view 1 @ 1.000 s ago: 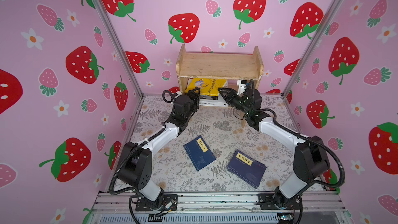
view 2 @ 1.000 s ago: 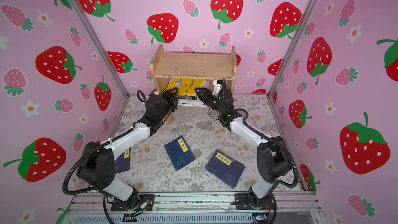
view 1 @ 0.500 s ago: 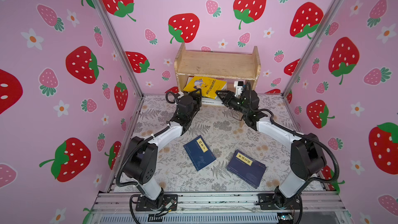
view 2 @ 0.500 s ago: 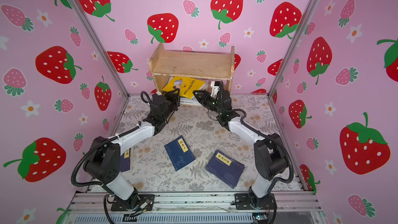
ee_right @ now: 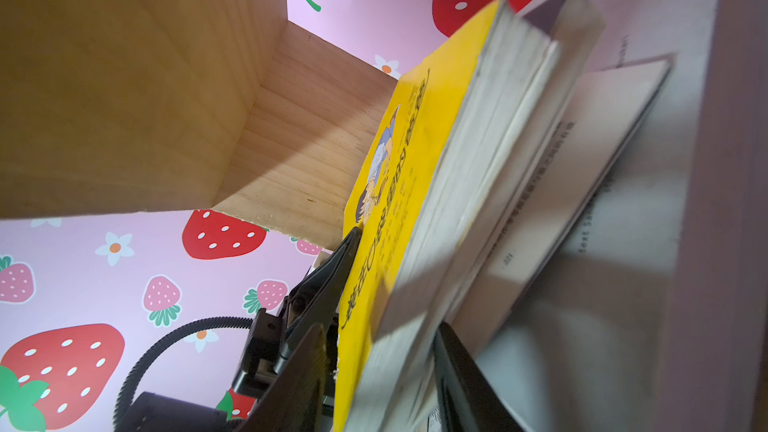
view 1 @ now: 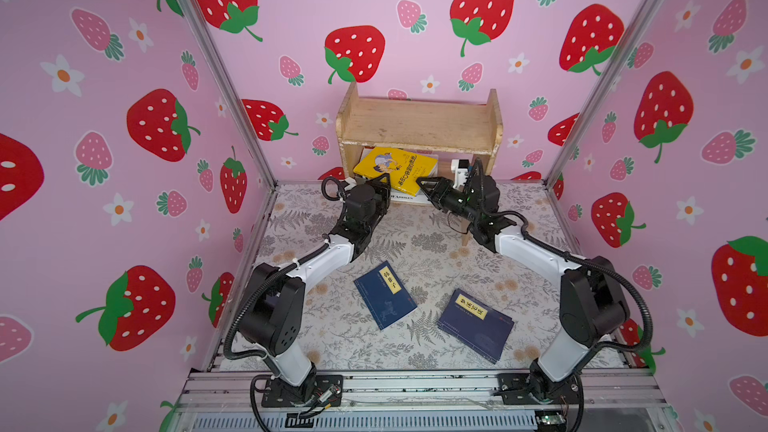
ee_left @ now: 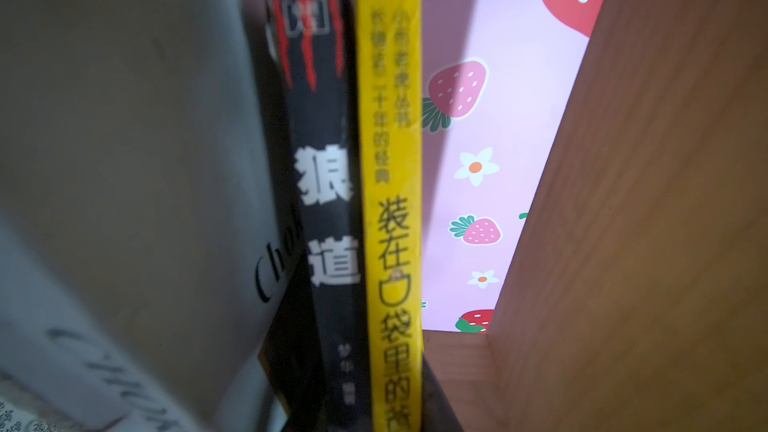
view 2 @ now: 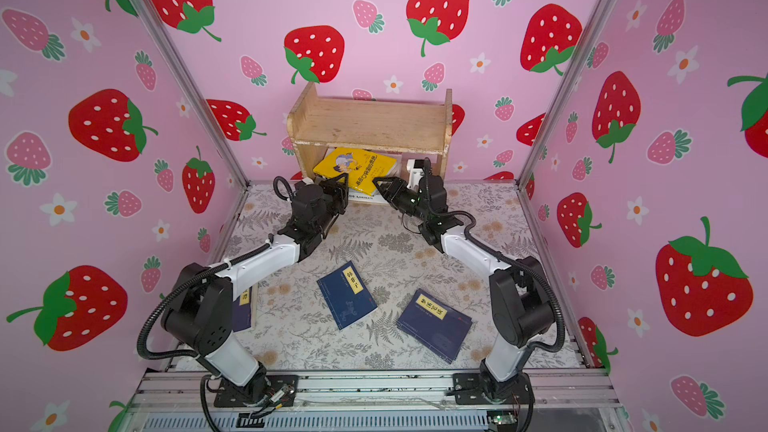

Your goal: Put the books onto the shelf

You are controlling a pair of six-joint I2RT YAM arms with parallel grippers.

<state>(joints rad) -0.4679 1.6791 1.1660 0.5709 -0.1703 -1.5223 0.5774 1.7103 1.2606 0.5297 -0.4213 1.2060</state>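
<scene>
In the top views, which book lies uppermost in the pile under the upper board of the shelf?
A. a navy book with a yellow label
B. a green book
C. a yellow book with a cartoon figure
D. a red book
C: in both top views the yellow book lies tilted on top of the pile in the lower tier of the shelf, while the navy books lie on the table.

One shelf [view 1: 419, 126]. Six books. Three at shelf's lower tier: yellow book [view 1: 395, 168], dark book [ee_left: 324, 201], white book [ee_left: 124, 160]. Three well in front of shelf: navy book [view 2: 347, 295], second navy book [view 2: 434, 324], third navy book [view 2: 243, 320], half hidden. Two arms: left arm [view 1: 316, 259], right arm [view 1: 536, 255].
</scene>
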